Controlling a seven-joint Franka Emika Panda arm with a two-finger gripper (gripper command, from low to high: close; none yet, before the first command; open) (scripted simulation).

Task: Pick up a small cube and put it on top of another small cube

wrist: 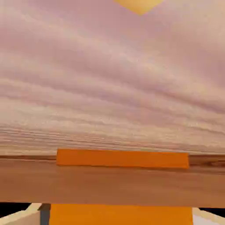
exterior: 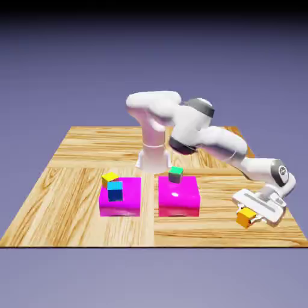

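Note:
The small orange cube (exterior: 244,219) with its yellowish top rests low on the wooden table (exterior: 72,180) near the front corner on the exterior view's right. My gripper (exterior: 247,214) is tilted down over it with the fingers shut on its sides. In the hand view the orange cube (wrist: 121,215) fills the gap between the two grey fingertips (wrist: 38,212) at the bottom edge, and wood grain fills the rest. The small green cube (exterior: 175,174) sits on top of the right magenta block (exterior: 178,198), well to the left of my gripper.
A second magenta block (exterior: 120,201) stands left of the first. It carries a blue cube (exterior: 115,191), and a yellow cube (exterior: 109,178) sits at its back left corner. The table's front edge runs just below the gripper.

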